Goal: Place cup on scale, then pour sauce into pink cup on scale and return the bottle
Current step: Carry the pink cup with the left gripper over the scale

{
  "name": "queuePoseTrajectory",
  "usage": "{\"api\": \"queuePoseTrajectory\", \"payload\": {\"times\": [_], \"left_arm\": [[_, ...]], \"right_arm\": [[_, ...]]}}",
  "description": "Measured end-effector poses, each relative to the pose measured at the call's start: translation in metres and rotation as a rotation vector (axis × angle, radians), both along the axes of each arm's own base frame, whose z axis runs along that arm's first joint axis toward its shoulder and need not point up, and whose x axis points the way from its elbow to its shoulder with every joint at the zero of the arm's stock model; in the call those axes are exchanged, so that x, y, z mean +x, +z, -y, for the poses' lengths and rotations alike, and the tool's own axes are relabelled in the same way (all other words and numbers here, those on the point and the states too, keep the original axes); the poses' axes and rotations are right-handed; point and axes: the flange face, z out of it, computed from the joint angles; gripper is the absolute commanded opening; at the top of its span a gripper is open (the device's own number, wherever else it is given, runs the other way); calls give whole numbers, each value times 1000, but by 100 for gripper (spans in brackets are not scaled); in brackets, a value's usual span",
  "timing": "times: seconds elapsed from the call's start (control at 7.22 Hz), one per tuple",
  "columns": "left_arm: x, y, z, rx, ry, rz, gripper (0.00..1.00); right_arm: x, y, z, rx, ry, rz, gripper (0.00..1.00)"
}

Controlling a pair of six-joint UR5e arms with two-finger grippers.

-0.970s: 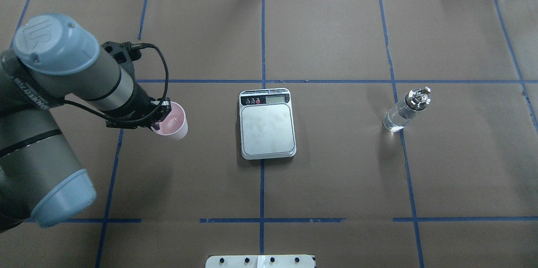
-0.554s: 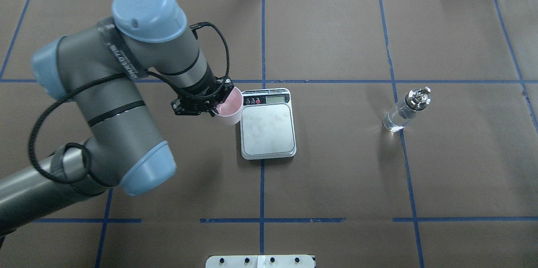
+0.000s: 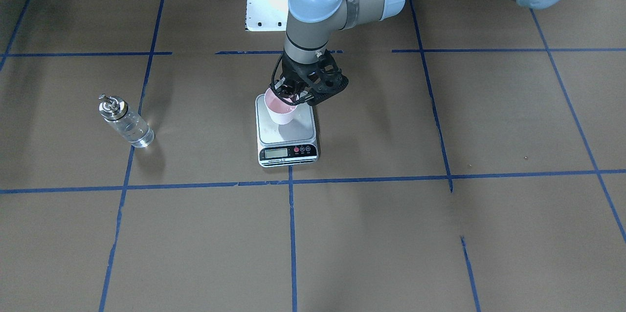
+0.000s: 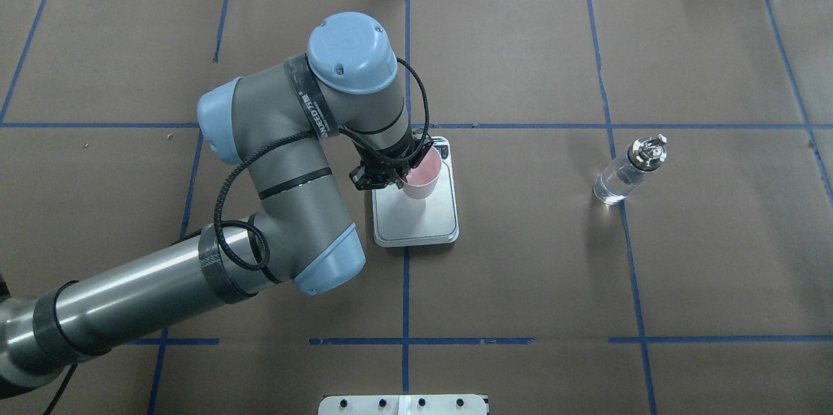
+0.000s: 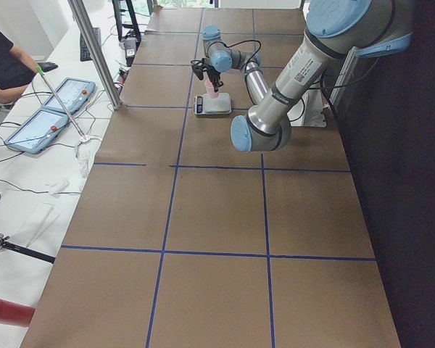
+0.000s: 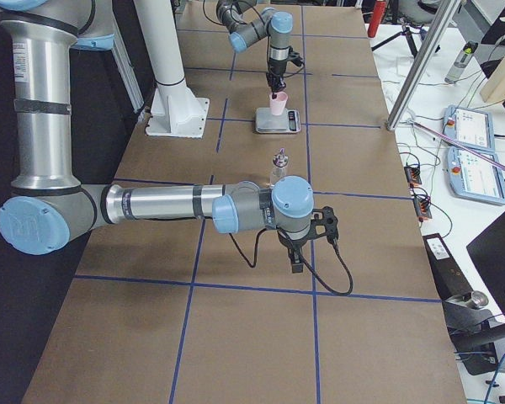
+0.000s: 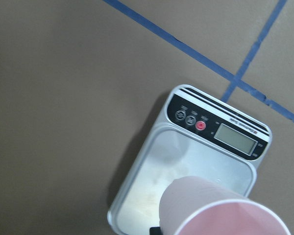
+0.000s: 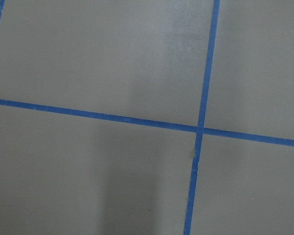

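The pale pink cup point(image 4: 422, 178) hangs over the silver scale point(image 4: 416, 223), a little above its platform and upright. My left gripper point(image 4: 403, 173) is shut on the cup's rim, as the front-facing view shows with the left gripper point(image 3: 294, 98), the cup point(image 3: 280, 109) and the scale point(image 3: 289, 134). The left wrist view shows the cup point(image 7: 220, 208) over the scale point(image 7: 186, 156). The clear glass bottle point(image 4: 628, 171) with clear sauce stands upright far to the right. My right gripper point(image 6: 297, 261) shows only in the exterior right view; it is open.
Brown paper with blue tape lines point(image 4: 406, 77) covers the table. A white base plate point(image 4: 403, 405) lies at the near edge. The right arm point(image 6: 168, 204) stretches over the table's right end, away from the bottle point(image 6: 279, 166). Operator tablets point(image 6: 471, 130) lie beyond the far edge.
My left arm has swung right with the cup, from well left of the scale to over its platform. The bottle and scale have not moved.
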Motion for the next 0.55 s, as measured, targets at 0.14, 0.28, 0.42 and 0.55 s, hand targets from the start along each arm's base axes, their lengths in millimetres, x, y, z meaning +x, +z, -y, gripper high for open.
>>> {"api": "queuePoseTrajectory", "payload": {"times": [0.14, 0.28, 0.42, 0.55], "left_arm": [[9, 5, -2, 1, -6, 4, 0], [11, 8, -2, 2, -8, 5, 0], [11, 8, -2, 4, -8, 6, 0], [11, 10, -3, 4, -6, 7, 0]], "right_arm": [[0, 0, 0, 1, 0, 0, 100], [0, -1, 1, 1, 0, -1, 100], [0, -1, 1, 2, 0, -1, 100], [0, -1, 1, 2, 0, -1, 100]]}}
